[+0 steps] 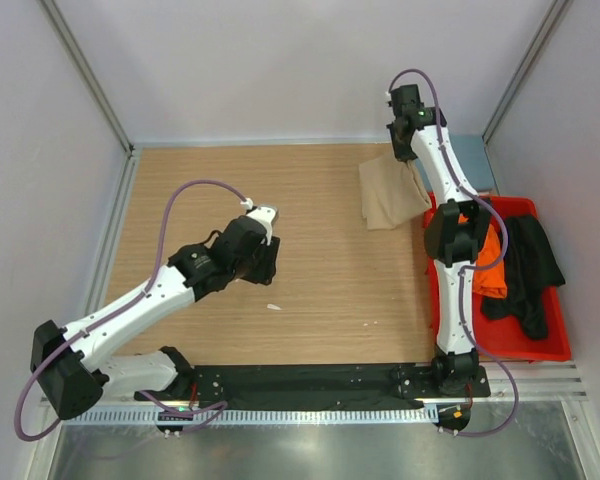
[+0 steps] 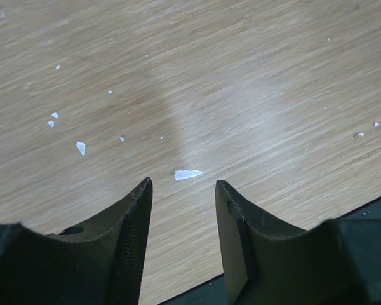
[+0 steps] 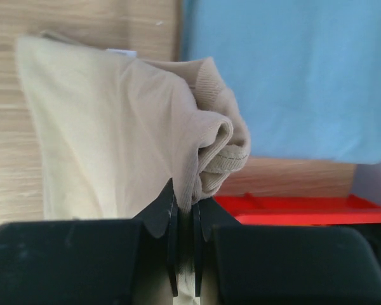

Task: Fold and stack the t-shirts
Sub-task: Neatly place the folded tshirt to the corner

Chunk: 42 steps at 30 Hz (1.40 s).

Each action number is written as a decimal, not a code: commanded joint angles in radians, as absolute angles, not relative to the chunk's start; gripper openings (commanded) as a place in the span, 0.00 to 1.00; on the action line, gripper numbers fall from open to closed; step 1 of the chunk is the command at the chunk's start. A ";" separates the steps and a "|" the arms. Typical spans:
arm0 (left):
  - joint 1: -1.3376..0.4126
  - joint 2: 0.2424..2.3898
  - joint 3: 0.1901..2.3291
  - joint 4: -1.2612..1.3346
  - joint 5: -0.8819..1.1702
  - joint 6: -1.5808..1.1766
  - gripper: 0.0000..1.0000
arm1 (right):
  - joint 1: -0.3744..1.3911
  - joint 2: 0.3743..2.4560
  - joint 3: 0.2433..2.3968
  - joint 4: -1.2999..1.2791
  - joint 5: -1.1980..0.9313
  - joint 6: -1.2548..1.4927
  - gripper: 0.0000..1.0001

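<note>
Two arms over a wooden table point(image 1: 320, 200); top view and both wrist views.

**Hidden or unclear.** From above, the right arm crosses the red bin point(image 1: 505, 345) and covers part of the orange t-shirt point(image 1: 492, 255). It also hides where its own fingertips meet the cloth. The black t-shirt point(image 1: 528, 270) is crumpled, so its outline cannot be traced, and one end hangs over the bin's right rim. In the right wrist view the gripper body cuts off the lower part of the tan t-shirt point(image 1: 388, 195). A folded pale blue t-shirt behind it is only partly in view.

**Counts.** Four t-shirts can be made out: one tan, one orange, one black and one folded blue. There is one bin, and several white scraps point(image 2: 188, 173) lie on the wood.

**Writing.** A small white tag point(image 3: 120, 52) sits at the tan shirt's upper edge; any print on it is too small to read.

**Claws.** The right gripper point(image 3: 185, 222) is pressed together on a bunched fold of the tan shirt near its ribbed collar. The cloth hangs from it at the far right of the table, just beside the bin. The left gripper point(image 2: 183, 183) is spread and holds nothing. It is above bare wood at centre-left, with one scrap between its fingertips. The orange and black shirts lie in the bin.
</note>
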State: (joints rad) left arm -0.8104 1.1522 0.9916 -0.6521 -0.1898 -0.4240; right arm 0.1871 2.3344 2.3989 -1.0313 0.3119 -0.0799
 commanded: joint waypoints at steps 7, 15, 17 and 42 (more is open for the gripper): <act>-0.730 1.230 1.005 -0.620 -0.084 -0.428 0.44 | 0.170 2.281 2.523 -0.852 0.321 -0.279 0.01; -0.706 1.270 1.008 -0.620 -0.075 -0.426 0.44 | 0.144 2.306 2.620 -0.781 0.319 -0.344 0.01; -0.704 1.279 1.005 -0.629 -0.078 -0.429 0.44 | 0.143 2.296 2.611 -0.747 0.319 -0.360 0.01; -0.703 1.315 0.997 -0.638 -0.055 -0.426 0.42 | 0.117 2.166 2.588 -0.825 0.209 -0.374 0.01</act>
State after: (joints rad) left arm -0.7063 1.3308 0.9905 -0.6476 -0.0673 -0.4339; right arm 0.1249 2.2570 2.5824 -0.8581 0.2150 -0.3717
